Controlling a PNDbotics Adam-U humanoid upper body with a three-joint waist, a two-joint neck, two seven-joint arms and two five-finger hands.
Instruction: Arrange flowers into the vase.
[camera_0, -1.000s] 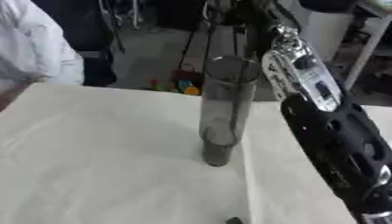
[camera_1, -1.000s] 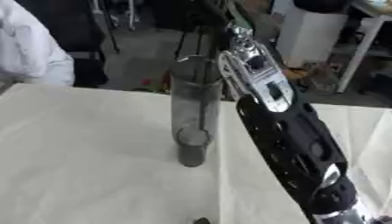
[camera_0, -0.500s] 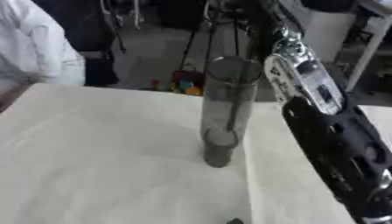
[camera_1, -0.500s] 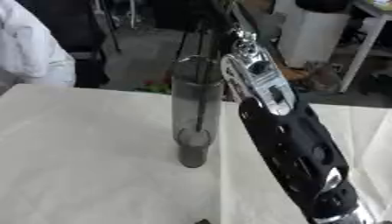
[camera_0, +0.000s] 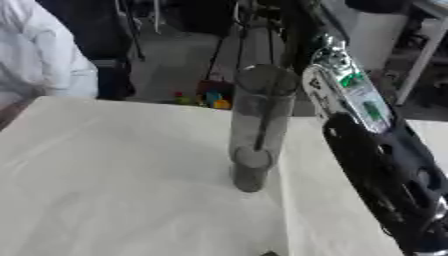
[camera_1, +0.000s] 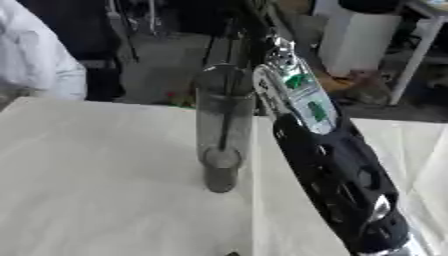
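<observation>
A tall clear glass vase stands upright on the white tablecloth, near the middle. A thin dark flower stem slants down inside it, its lower end hanging above the vase's bottom. My right arm runs from the lower right corner up past the vase's right side. Its hand is dark against the dark background just above the vase's mouth, partly open and opening at the top of the stem. No bloom can be made out. My left hand shows in neither view.
A person in a white coat stands beyond the table's far left corner. Stands and furniture crowd the floor behind the far edge. A small dark thing lies at the front edge. A fold runs down the cloth right of the vase.
My right arm has shifted slightly beside the vase and the stem still shows inside the glass. The vase has not moved.
</observation>
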